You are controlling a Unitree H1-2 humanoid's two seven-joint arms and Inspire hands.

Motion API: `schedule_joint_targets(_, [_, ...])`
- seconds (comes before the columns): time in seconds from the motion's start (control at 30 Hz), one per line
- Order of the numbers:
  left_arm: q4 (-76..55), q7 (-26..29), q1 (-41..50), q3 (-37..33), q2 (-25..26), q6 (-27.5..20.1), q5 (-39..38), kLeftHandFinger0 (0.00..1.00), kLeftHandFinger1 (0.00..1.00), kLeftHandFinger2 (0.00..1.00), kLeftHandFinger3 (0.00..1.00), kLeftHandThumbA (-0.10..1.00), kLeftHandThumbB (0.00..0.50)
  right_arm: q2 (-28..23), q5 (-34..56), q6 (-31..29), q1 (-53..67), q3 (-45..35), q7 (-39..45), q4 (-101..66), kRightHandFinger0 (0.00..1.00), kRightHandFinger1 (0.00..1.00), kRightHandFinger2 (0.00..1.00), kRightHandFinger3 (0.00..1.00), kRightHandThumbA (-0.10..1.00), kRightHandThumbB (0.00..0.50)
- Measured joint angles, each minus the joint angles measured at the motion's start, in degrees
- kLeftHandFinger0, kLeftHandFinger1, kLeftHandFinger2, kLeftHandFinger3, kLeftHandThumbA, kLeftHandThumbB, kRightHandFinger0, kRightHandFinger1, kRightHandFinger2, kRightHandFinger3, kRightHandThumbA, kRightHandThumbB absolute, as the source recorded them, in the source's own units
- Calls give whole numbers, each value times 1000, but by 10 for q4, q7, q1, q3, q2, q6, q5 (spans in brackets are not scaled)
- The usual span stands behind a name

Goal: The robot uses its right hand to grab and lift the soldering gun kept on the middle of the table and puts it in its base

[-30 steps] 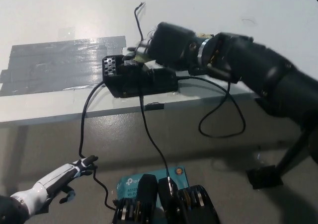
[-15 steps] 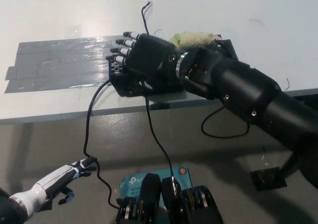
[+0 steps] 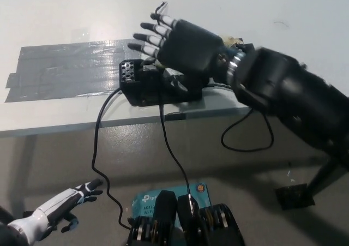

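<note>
We are holding our black right hand (image 3: 182, 44) open above the black base (image 3: 158, 85), with the fingers spread and nothing in the grasp. The base is sitting near the front edge of the table (image 3: 245, 6), beside grey tape (image 3: 65, 69). We cannot tell the soldering gun apart from the dark base under the palm. We are judging it as light and stiff, with a fragile tip, so the handle is the place to take. Its cord (image 3: 169, 148) may be pulling. Our white left hand (image 3: 62, 205) is resting low, open.
</note>
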Motion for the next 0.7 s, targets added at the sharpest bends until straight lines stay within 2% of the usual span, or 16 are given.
schedule_joint_targets(0.07, [0,0,3,0,-1,0,0,958,1000,1000,1000,1000,227,-11,1,4,26,-9,10,-39,1000,1000,1000,1000,629,500])
schedule_joint_targets(0.13, [0,0,5,0,-3,0,0,965,1000,1000,1000,1000,227,-25,3,8,62,-24,20,-84,1000,1000,1000,1000,577,500])
schedule_joint_targets(0.2, [0,0,10,0,-6,0,0,965,1000,1000,1000,1000,232,-45,7,17,118,-49,29,-140,1000,1000,1000,1000,608,500])
schedule_joint_targets(0.23, [0,0,11,0,-6,0,0,974,1000,1000,1000,1000,236,-53,10,20,143,-62,33,-160,1000,1000,1000,1000,573,500])
schedule_joint_targets(0.27, [0,0,13,0,-6,0,0,977,1000,1000,1000,1000,212,-59,12,24,163,-72,34,-177,1000,1000,1000,1000,582,500])
schedule_joint_targets(0.33, [0,0,16,1,-6,0,0,986,1000,1000,1000,1000,194,-74,20,37,226,-118,38,-229,1000,1000,1000,1000,572,500])
schedule_joint_targets(0.37, [0,0,17,2,-6,0,0,992,1000,1000,1000,1000,220,-78,25,42,257,-140,39,-249,1000,1000,1000,1000,333,500])
schedule_joint_targets(0.4, [0,0,19,4,-6,0,0,997,1000,1000,1000,1000,227,-81,30,49,290,-165,39,-269,1000,1000,1000,1000,533,483])
schedule_joint_targets(0.43, [0,0,22,6,-6,0,0,1000,1000,1000,1000,1000,221,-84,36,55,326,-193,39,-286,1000,1000,1000,1000,476,469])
schedule_joint_targets(0.5, [0,0,26,8,-6,0,0,992,1000,1000,1000,1000,205,-86,49,61,382,-236,37,-301,1000,1000,1000,1000,472,458])
schedule_joint_targets(0.53, [0,0,29,10,-6,0,-1,1000,1000,1000,1000,1000,205,-86,61,66,426,-271,35,-305,1000,1000,1000,1000,482,438])
schedule_joint_targets(0.63, [1,0,34,16,-6,0,-1,1000,1000,1000,1000,1000,223,-80,92,72,508,-338,26,-298,1000,1000,1000,1000,489,418])
schedule_joint_targets(0.7, [3,1,38,19,-7,0,-1,1000,1000,1000,1000,1000,207,-72,114,74,544,-377,20,-283,1000,1000,1000,1000,453,405])
